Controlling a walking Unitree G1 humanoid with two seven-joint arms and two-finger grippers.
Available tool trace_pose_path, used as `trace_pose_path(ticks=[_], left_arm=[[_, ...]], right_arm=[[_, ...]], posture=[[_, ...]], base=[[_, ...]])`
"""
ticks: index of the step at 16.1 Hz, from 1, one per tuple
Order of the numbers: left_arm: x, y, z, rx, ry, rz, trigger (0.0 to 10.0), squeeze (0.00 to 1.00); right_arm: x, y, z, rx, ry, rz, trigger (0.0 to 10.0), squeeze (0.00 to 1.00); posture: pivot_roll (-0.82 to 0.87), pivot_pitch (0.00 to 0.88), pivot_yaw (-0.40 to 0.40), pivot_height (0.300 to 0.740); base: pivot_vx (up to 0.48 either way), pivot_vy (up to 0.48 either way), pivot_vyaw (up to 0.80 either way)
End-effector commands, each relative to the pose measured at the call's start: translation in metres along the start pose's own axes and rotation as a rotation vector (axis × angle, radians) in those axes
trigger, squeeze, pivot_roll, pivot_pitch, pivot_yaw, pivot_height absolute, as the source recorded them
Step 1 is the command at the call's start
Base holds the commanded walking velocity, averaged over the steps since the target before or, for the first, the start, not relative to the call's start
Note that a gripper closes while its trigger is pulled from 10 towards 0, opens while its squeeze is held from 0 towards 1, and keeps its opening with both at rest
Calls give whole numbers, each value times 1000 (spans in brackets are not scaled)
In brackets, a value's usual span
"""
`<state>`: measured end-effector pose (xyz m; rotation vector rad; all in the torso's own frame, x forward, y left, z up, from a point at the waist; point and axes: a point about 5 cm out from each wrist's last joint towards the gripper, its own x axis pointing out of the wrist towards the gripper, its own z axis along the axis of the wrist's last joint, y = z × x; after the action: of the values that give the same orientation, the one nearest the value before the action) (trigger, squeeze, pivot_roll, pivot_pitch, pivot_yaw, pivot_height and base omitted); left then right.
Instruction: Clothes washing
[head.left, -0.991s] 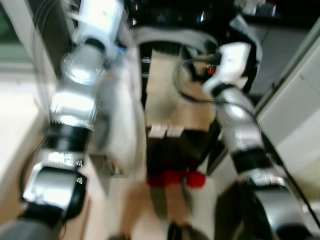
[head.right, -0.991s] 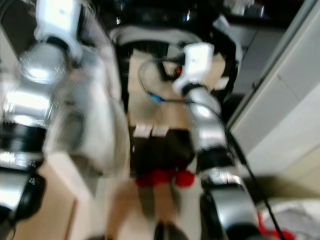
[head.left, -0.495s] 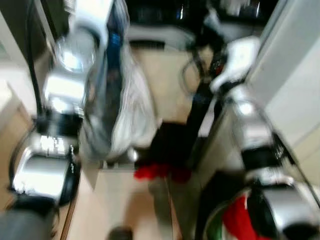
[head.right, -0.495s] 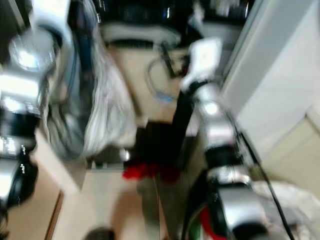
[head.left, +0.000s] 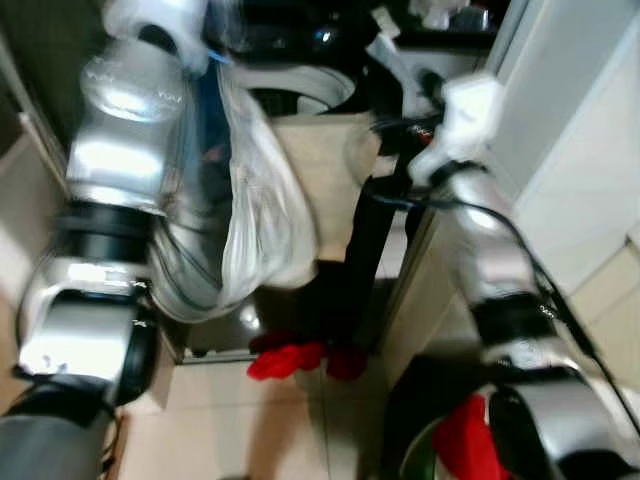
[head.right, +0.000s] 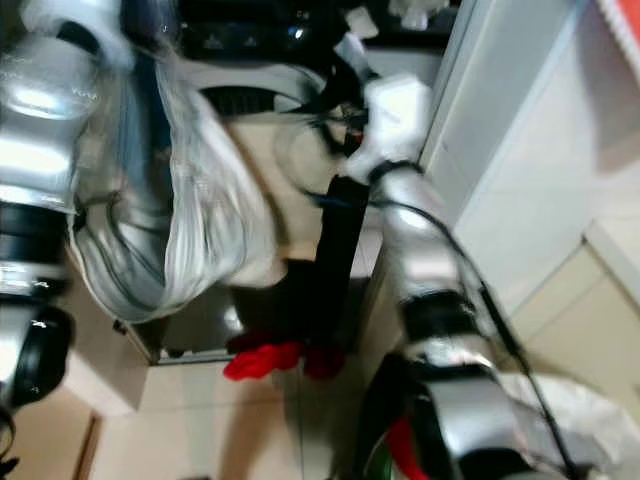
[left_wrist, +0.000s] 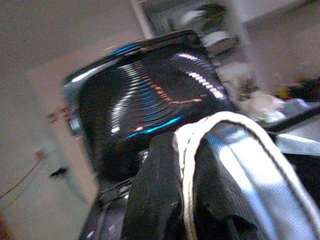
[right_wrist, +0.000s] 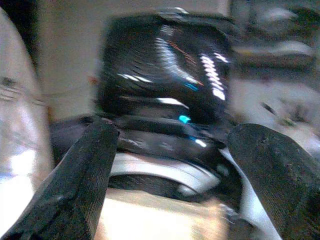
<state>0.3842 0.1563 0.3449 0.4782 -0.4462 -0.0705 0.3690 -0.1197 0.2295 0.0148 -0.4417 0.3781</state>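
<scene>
Head views blurred. Left gripper (left_wrist: 180, 170) raised at the robot's left, fingers clamped on a pale grey-white garment with a light piped hem (head.left: 255, 200); in the left wrist view the cloth folds over one black finger (left_wrist: 152, 200). The garment hangs from the gripper in a long drape beside the silver left arm (head.left: 120, 150), its lower end near the tiled floor (head.left: 290, 420).

Right gripper (right_wrist: 170, 165) held wide, empty; both black fingers (right_wrist: 75, 175) spread well apart, pointing at the open white-rimmed top-loading washing machine (head.left: 300, 85) and its raised dark glossy lid (right_wrist: 165, 65). The right arm (head.left: 480, 230) reaches forward beside a white cabinet wall (head.left: 570, 150).

Red cloth items (head.left: 285, 358) lie on the floor below the garment. Another red item (head.left: 462, 440) sits in a basin by the right arm; details too blurred to tell.
</scene>
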Motion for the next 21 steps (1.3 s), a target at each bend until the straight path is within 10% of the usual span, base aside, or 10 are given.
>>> trace_pose_path(ticks=[1, 6, 11, 18, 21], left_arm=[[9, 26, 40, 53, -137, 52, 0, 0], [31, 94, 120, 200, -268, 172, 0, 0], [49, 95, 150, 325, -206, 133, 0, 0], [60, 68, 131, 668, -88, 122, 0, 0], [56, 29, 40, 878, 149, -112, 0, 0]], right_arm=[[9, 11, 13, 4, -49, 40, 10000, 47], [6, 17, 22, 64, -76, 155, 10000, 51], [-17, 13, 19, 94, -32, 243, 10000, 63], [-62, 19, 38, 197, 16, 351, 10000, 67], [-80, 33, 49, 228, 49, 454, 10000, 63]], posture=[[29, 0, -54, 740], [27, 0, -46, 740], [-4, 0, -5, 740], [-154, 0, 124, 740], [-199, 0, 151, 740]], base=[[480, 0, 0], [469, 0, 0], [465, 0, 0], [465, 0, 0], [465, 0, 0]])
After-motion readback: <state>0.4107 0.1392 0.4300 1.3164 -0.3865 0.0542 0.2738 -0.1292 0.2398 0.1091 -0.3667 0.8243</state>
